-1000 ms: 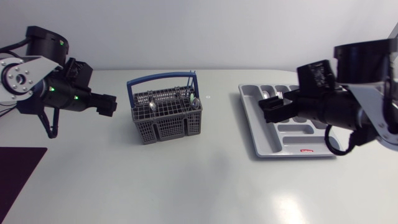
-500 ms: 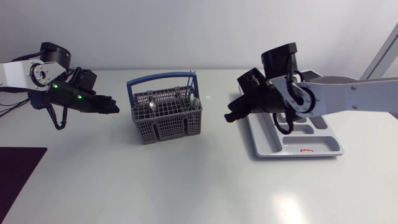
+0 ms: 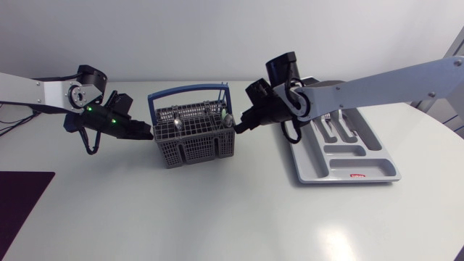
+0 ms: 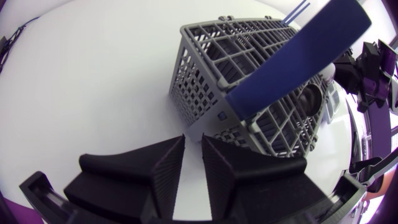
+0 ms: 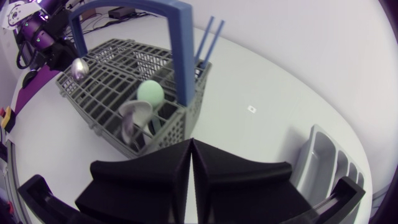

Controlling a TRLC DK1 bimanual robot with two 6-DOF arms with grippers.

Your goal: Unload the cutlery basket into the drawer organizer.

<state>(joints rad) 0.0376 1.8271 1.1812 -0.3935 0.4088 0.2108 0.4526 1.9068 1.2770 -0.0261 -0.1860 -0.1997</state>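
The grey cutlery basket (image 3: 193, 139) with a blue handle (image 3: 190, 95) stands mid-table. It holds several spoons, one pale green (image 5: 150, 93), and thin blue sticks (image 5: 208, 36). My left gripper (image 3: 147, 133) is at the basket's left wall, low down. In the left wrist view (image 4: 192, 152) its fingers stand a narrow slit apart, with nothing between them and the basket's lower corner (image 4: 186, 127) just ahead. My right gripper (image 3: 239, 128) is at the basket's right side, its fingers pressed together and empty (image 5: 191, 149). The grey drawer organizer (image 3: 348, 165) lies to the right, partly under the right arm.
A dark purple mat (image 3: 22, 210) covers the table's front left corner. The right arm stretches across the organizer's far end. Bare white table lies in front of the basket and the organizer.
Both arms have swung inward from the sides to the basket. The right gripper left the organizer and shut. The left gripper's fingers closed to a slit.
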